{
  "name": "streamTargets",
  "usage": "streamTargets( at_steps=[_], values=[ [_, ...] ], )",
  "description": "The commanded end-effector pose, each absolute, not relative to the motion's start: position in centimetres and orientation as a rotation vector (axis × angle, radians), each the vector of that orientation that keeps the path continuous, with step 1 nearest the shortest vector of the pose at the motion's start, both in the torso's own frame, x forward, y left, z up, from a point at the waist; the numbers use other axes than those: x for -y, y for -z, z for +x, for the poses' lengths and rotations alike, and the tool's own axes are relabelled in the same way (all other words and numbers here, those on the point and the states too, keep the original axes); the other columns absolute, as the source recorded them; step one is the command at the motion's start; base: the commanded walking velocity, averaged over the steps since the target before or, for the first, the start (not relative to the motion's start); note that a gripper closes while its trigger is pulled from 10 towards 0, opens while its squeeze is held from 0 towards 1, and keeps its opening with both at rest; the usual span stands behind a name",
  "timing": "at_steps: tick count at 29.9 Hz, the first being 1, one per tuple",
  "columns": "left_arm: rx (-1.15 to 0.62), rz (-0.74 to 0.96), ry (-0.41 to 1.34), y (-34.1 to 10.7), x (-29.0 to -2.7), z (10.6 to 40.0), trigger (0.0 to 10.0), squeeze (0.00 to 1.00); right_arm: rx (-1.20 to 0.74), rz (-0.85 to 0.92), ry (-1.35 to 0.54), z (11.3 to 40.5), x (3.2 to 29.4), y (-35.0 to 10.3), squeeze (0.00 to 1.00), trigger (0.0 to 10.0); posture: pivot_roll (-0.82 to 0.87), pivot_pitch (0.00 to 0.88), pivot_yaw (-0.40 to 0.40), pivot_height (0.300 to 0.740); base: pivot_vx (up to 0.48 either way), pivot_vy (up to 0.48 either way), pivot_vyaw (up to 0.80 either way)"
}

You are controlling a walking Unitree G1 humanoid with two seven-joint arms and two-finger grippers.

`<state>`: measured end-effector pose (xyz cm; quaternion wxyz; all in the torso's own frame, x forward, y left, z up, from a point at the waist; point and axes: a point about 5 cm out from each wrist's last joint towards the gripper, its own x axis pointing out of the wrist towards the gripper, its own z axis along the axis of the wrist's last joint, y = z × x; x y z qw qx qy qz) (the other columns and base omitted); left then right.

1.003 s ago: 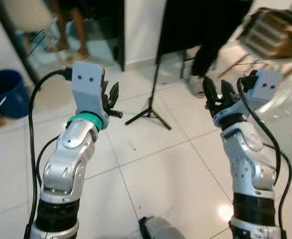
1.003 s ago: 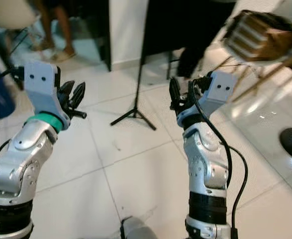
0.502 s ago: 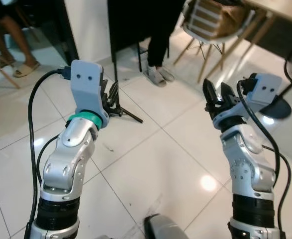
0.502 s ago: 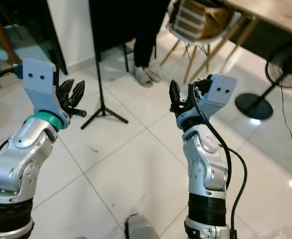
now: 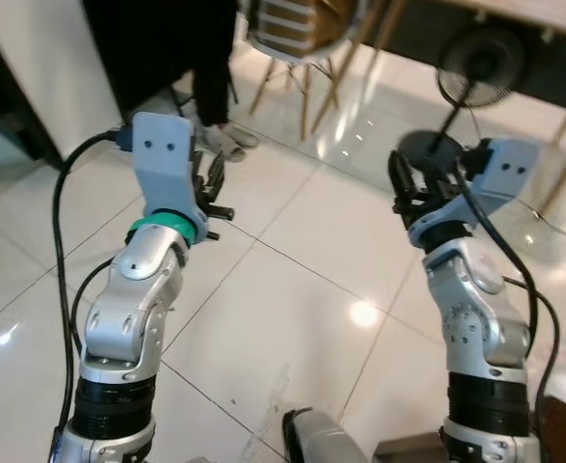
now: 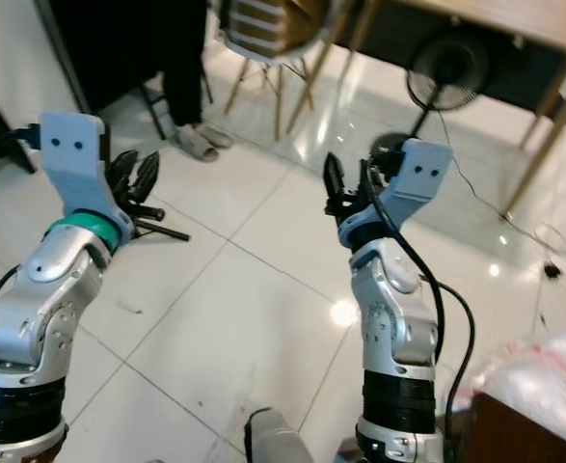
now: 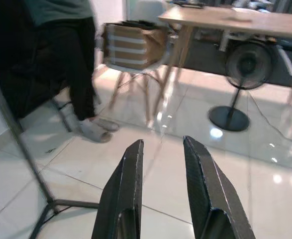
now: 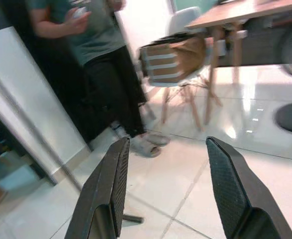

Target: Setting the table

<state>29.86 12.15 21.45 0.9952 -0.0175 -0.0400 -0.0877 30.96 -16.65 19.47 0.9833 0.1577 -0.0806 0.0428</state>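
Observation:
A wooden table stands across the room; its edge runs along the top right. My left gripper is raised before me over the white tiled floor, open with nothing between its fingers. My right gripper is held up at the same height, open wide and empty, its fingers pointing toward the table and a chair. No tableware can be made out.
A chair carrying a striped cardboard box stands before the table, beside a black floor fan. A person in black trousers and slippers stands by a dark tripod. A white plastic bag lies at the near right.
The whole picture has swung to the right, bringing the table, chair and fan into view. Both arms keep the same raised pose with open fingers.

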Motion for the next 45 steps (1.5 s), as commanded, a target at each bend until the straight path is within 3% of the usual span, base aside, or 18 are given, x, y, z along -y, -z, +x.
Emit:
streamTargets(
  at_steps=[1, 11, 19, 24, 25, 33, 42, 45],
  values=[
    [0.072, -0.025, 0.173, -21.2, -12.1, 29.9, 10.0, 0.00, 0.164, 0.320, -0.081, 30.9, 16.9, -19.5, 0.00, 10.0, -0.14, 0.000, 0.036, 0.740, 0.000, 0.000, -0.80],
    [0.069, 0.000, 0.166, -20.9, -12.2, 29.8, 10.0, 0.00, 0.163, 0.318, -0.087, 31.0, 16.8, -19.4, 0.00, 10.0, -0.13, 0.000, 0.036, 0.740, 0.000, 0.000, -0.80],
    [0.126, 0.270, 0.094, -19.7, -13.0, 29.1, 10.0, 0.00, 0.123, 0.294, -0.158, 31.2, 15.7, -18.5, 0.00, 10.0, -0.13, 0.000, 0.034, 0.740, 0.000, 0.000, -0.80],
    [0.080, 0.258, 0.029, -18.3, -14.8, 27.9, 10.0, 0.00, 0.088, 0.290, -0.238, 31.9, 13.9, -17.9, 0.00, 10.0, -0.08, 0.000, -0.005, 0.740, 0.000, 0.000, -0.80],
    [0.076, 0.257, -0.011, -18.1, -15.6, 27.3, 10.0, 0.00, 0.071, 0.292, -0.303, 32.2, 12.5, -17.7, 0.00, 10.0, -0.04, 0.001, -0.037, 0.740, 0.000, 0.000, -0.80],
    [0.090, 0.272, -0.073, -18.0, -16.6, 26.8, 10.0, 0.00, 0.039, 0.347, -0.518, 32.1, 8.4, -17.5, 0.00, 10.0, -0.03, 0.000, -0.043, 0.740, 0.000, 0.000, -0.20],
    [0.104, 0.269, -0.063, -17.7, -16.1, 27.5, 10.0, 0.00, 0.069, 0.349, -0.523, 31.7, 7.9, -17.8, 0.00, 10.0, -0.06, 0.000, -0.020, 0.740, 0.368, 0.000, 0.00],
    [0.081, 0.197, -0.059, -17.6, -15.8, 28.0, 10.0, 0.00, 0.100, 0.320, -0.444, 31.6, 9.0, -17.7, 0.00, 10.0, -0.07, 0.000, -0.007, 0.740, 0.480, 0.000, 0.00]
  ],
)
